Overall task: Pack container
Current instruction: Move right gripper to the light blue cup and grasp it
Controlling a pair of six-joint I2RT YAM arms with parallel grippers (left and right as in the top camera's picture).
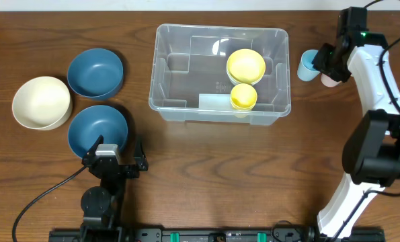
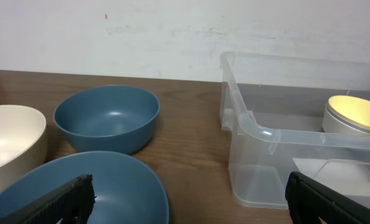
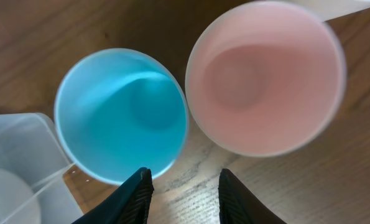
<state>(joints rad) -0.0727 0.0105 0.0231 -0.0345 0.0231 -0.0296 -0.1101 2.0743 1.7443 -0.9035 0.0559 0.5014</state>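
Note:
The clear plastic container (image 1: 221, 111) stands at the table's middle and holds a yellow bowl (image 1: 246, 65) and a smaller yellow cup (image 1: 243, 97). Its corner shows in the left wrist view (image 2: 259, 134). My left gripper (image 2: 188, 199) is open and empty, low over a blue bowl (image 2: 97, 186) at the front left. My right gripper (image 3: 183, 196) is closing and empty, hovering right above a blue cup (image 3: 119, 115) and a pink cup (image 3: 265, 78) that stand side by side to the right of the container.
A second blue bowl (image 1: 95, 72) and a cream bowl (image 1: 42, 102) sit left of the container. The nearer blue bowl (image 1: 97, 129) lies under the left wrist. The blue cup (image 1: 308, 65) is close to the container's right wall.

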